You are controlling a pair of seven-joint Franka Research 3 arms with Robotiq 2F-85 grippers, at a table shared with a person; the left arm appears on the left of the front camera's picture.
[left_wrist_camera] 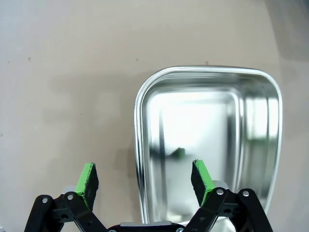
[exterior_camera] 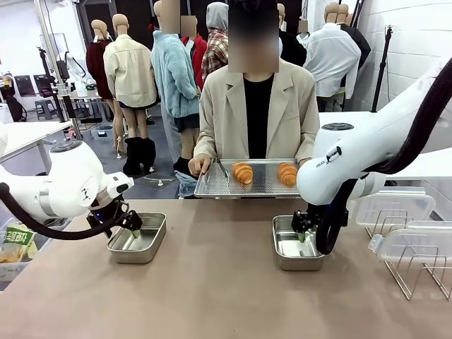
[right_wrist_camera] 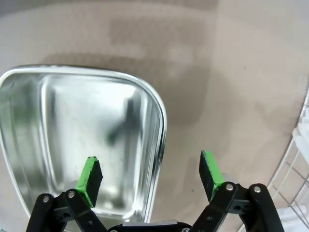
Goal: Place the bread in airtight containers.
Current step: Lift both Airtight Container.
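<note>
Two golden-brown ridged rolls [exterior_camera: 243, 173] on a flat steel tray [exterior_camera: 212, 186], held by a person opposite. Left gripper [left_wrist_camera: 145, 175] and right gripper [right_wrist_camera: 150, 171], each spread wide and holding nothing, straddle the rims of two small rectangular steel pans [exterior_camera: 152, 243] on the table.

A person [exterior_camera: 258, 113] in a beige jacket is at the brown table's [exterior_camera: 226, 296] far edge behind a flat steel tray [exterior_camera: 265, 181], with a wire rack [exterior_camera: 417, 272] at the table's right end and a green packet [exterior_camera: 18, 244] off its left.
</note>
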